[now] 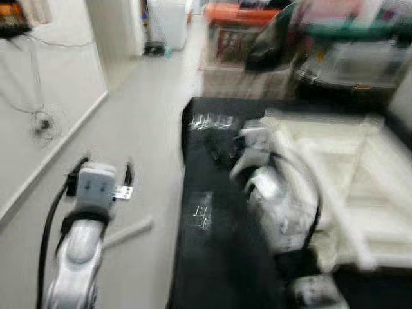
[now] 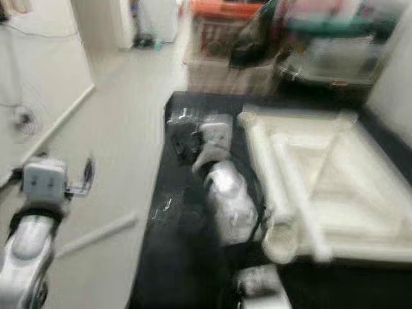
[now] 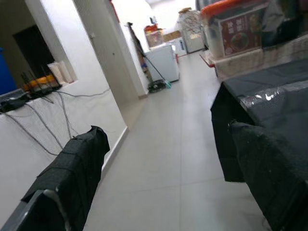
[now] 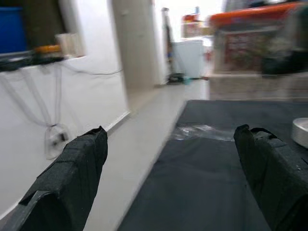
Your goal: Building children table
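The views are blurred. A white children's table [image 1: 341, 187] lies upturned on a black mat [image 1: 212, 257] at the right, with a white tube leg [image 2: 270, 180] along its left side. A loose white leg [image 1: 129, 233] lies on the grey floor. My left gripper [image 1: 103, 170] hangs over the floor just beyond that leg, and the left wrist view shows it open [image 3: 178, 178] with nothing between its fingers. My right gripper [image 2: 183, 138] is over the mat's far left part, beside the table, also open [image 4: 173, 178] and empty.
Stacked boxes, one with an orange lid [image 1: 241, 16], stand beyond the mat. A white wall [image 1: 38, 109] with dangling cables runs along the left. A grey floor corridor [image 3: 168, 120] leads back to a white appliance [image 3: 161, 60].
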